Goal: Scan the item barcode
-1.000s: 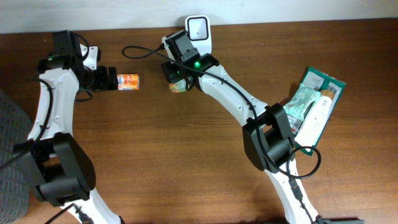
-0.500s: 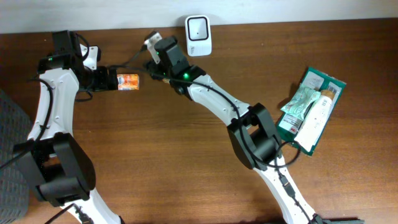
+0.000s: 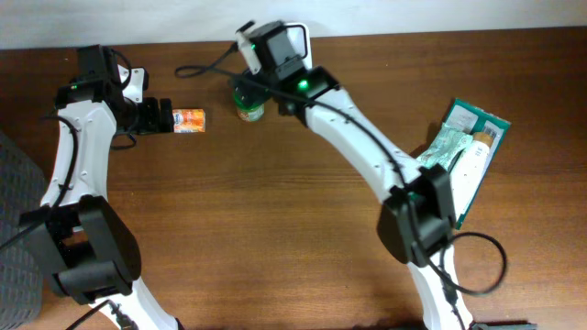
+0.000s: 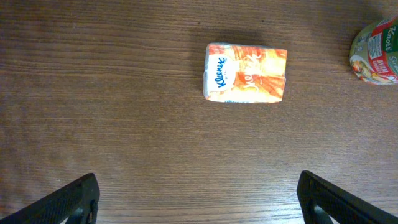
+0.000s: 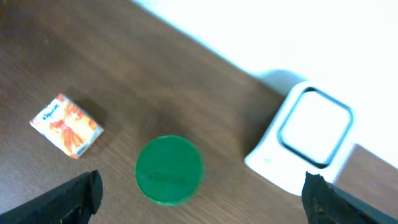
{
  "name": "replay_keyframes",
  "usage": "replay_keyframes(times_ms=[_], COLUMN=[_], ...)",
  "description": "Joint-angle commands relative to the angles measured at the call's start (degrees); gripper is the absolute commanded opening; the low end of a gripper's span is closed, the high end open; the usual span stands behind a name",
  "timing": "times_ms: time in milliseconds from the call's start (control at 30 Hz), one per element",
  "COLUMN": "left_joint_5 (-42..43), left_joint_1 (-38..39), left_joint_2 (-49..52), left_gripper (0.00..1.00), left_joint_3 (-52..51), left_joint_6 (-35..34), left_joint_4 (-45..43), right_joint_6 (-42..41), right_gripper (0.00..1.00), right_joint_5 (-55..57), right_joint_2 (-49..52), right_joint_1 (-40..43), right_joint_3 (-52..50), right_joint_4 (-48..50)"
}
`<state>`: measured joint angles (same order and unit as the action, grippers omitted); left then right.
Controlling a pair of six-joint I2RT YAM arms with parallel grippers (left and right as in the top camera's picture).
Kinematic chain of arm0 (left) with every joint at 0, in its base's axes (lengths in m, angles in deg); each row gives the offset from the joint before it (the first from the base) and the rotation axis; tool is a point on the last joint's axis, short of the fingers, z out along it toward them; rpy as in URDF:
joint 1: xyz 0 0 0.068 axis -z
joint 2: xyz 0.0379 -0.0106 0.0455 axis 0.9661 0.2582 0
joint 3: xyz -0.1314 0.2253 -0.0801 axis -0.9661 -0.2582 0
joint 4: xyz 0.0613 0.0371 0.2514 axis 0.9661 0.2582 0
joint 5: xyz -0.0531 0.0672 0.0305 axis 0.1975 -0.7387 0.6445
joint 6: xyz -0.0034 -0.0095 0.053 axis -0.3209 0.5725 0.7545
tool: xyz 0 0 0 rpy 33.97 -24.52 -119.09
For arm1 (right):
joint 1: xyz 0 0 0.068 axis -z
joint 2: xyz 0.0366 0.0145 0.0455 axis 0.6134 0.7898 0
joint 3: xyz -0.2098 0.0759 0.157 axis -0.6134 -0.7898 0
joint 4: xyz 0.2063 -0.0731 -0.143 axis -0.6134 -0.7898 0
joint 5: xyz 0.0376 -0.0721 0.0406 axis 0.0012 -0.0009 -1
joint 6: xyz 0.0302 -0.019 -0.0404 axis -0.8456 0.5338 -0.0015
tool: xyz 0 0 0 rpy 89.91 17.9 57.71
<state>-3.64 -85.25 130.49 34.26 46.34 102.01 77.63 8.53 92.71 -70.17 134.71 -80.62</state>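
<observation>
Table [image 3: 275, 229]: dark brown wood, with a white wall along the far edge.
Near right: green tray [image 3: 459, 112] at the table's right edge, well apart from the other items on the table. It holds a long white bottle [image 3: 468, 174] and a pale green packet [image 3: 440, 151].
Left gripper [image 4: 199, 202]: low over the wood, fingers spread wide and holding nothing.
Tissue pack [image 4: 245, 73]: orange and white with blue script lettering. It lies flat just ahead of the left fingers, apart from both.
Cable [image 3: 197, 73]: a black loop from the right arm, hanging above the wood beyond the tissue pack, left of the jar.
Right gripper [image 5: 205, 199]: hangs above the jar with jaws wide apart and gripping nothing. Its fingertips show only at the lower corners of the wrist view.
Jar [image 3: 249, 104]: stands upright on the table towards the far edge, between the tissue pack and the scanner, touching neither.
Jar, appearance: round green lid [image 5: 169, 170] with faint raised marking. From the left wrist the side label shows red, green and white print, cropped by the frame edge and too partial to read.
Scanner [image 5: 308, 138]: white body with a dark-rimmed rounded window, against the far wall to the right of the jar.
Obstruction: overhead, the right wrist covers part of the scanner. In the right wrist view only bare wood lies between jar and scanner.
</observation>
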Motion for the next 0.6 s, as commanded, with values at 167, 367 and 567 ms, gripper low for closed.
replay_keyframes(times_ms=[167, 367, 567], left_joint_5=[-0.17, -0.17, -0.17], left_joint_1=[-0.35, -0.35, -0.35], left_joint_2=[-0.02, -0.02, -0.02], left_gripper=[0.99, 0.99, 0.99], left_joint_3=[0.72, 0.72, 0.72], left_joint_6=[0.94, 0.94, 0.94], left_joint_4=[-0.07, -0.07, -0.07], right_joint_6=[-2.19, -3.08, -3.04], right_gripper=[0.99, 1.0, 1.0], right_joint_5=[-8.59, -8.81, -8.79], right_joint_2=[-0.83, 4.35, 5.55], right_joint_1=[2.8, 2.47, 1.11], right_joint_3=[0.31, 0.31, 0.31], right_joint_4=[-3.34, -2.27, -2.25])
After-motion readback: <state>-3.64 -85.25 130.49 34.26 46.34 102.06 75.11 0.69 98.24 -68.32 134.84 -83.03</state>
